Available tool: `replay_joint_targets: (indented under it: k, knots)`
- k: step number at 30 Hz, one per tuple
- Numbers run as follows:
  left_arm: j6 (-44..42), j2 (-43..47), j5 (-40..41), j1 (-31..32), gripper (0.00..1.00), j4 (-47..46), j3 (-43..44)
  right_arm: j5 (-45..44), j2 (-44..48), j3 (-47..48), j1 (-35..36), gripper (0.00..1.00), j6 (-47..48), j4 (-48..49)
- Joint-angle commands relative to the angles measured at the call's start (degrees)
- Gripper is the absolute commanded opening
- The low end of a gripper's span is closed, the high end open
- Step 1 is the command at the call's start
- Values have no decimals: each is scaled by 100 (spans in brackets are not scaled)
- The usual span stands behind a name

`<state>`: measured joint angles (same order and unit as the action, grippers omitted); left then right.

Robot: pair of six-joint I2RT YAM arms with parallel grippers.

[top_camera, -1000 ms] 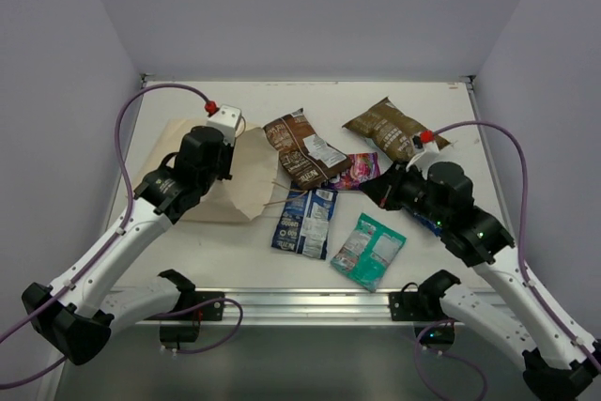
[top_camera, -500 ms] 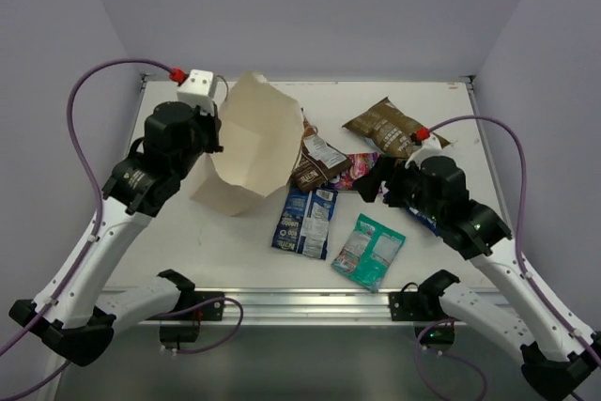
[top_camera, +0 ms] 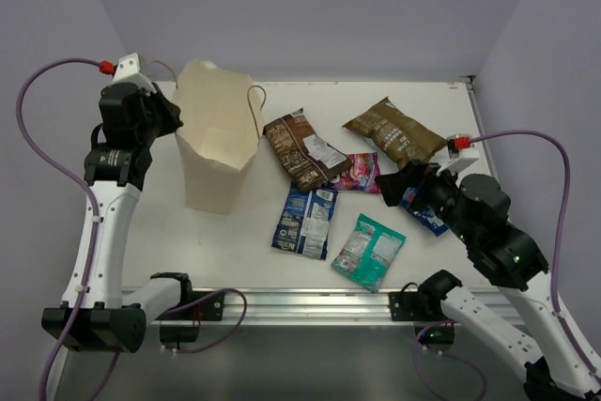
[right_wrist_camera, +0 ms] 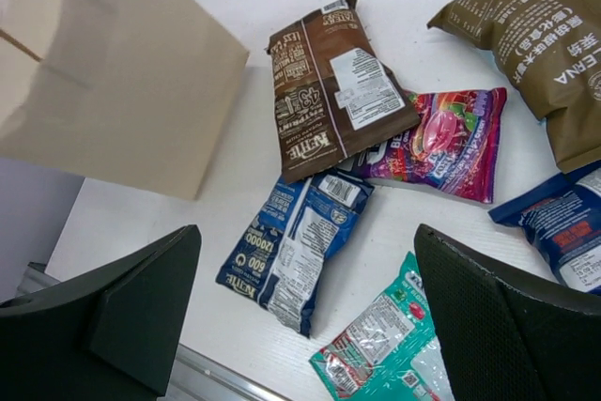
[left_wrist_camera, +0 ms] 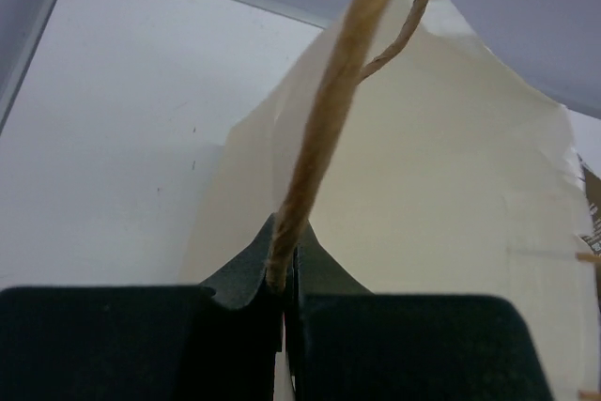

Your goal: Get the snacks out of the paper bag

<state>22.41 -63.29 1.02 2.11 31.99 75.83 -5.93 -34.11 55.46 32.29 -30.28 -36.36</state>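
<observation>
The cream paper bag [top_camera: 218,143] is upright at the table's back left, hanging from its string handle [left_wrist_camera: 319,129]. My left gripper [top_camera: 167,115] [left_wrist_camera: 286,262] is shut on that string at the bag's top. Whether the bag's bottom touches the table is unclear. Six snacks lie out on the table: two brown packets [top_camera: 302,149] [top_camera: 394,131], a magenta one [top_camera: 357,173], a blue-and-white one [top_camera: 307,221], a teal one [top_camera: 368,250] and a second blue one [top_camera: 423,213] partly under my right arm. My right gripper [top_camera: 402,185] [right_wrist_camera: 306,232] hovers open and empty above them.
The table's raised rim [top_camera: 310,82] runs along the back. The arm mounts and a metal rail [top_camera: 310,300] line the near edge. Purple cables loop off both arms at the sides.
My left arm has lifted the bag by its handle from lying flat to upright and carried it back and left. My right gripper has opened and drawn back to the right.
</observation>
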Motion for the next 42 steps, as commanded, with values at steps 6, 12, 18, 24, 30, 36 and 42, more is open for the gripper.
replay_joint_targets:
  k: [6, 12, 18, 24, 30, 36, 42]
  knots:
    - [448, 212, -1417, -975, 0, -544, -1139, -391, 176, 184, -13, 99, 286, -126]
    - [185, 27, -1464, -1441, 0, -422, -1062, -400, 220, 114, -13, 99, 277, -117]
    - [-44, 88, -1096, -1485, 43, -141, -754, -417, 247, 131, -13, 99, 295, -126]
    - [-316, 352, -726, -1485, 90, 341, -229, -540, 159, 430, -13, 99, 488, -266]
    - [-589, 598, -603, -1477, 100, 905, 589, -1066, 36, 1027, -13, 99, 777, -503]
    - [-887, 1326, -331, -1214, 100, 1117, 1048, -1997, 105, 1880, -13, 99, 1235, -776]
    - [-1336, 2179, 441, -572, 100, 967, 837, -2412, 448, 2583, -13, 99, 1989, -732]
